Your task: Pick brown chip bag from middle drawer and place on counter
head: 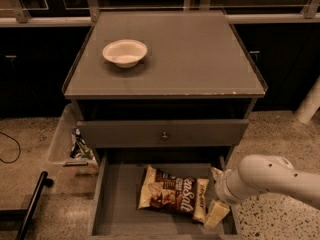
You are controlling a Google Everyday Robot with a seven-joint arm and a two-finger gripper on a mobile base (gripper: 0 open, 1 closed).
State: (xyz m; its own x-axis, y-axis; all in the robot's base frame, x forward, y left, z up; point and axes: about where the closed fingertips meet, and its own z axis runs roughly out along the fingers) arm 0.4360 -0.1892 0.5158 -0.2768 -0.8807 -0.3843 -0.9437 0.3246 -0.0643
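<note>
The brown chip bag (172,194) lies flat on the floor of the open middle drawer (117,204), a little right of its centre, with "Sea Salt" facing up. My gripper (214,195) comes in from the right on a white arm and sits low in the drawer at the bag's right end. It is open, with one pale finger behind the bag's end and the other finger (217,213) in front of it. The bag is not lifted. The counter (190,59) is the grey cabinet top above.
A white bowl (124,52) stands on the counter's left part. The drawer front with a small knob (164,135) above is shut. A clear bin (65,139) holding a crumpled wrapper (79,145) hangs at the cabinet's left. A black pole (31,206) lies at bottom left.
</note>
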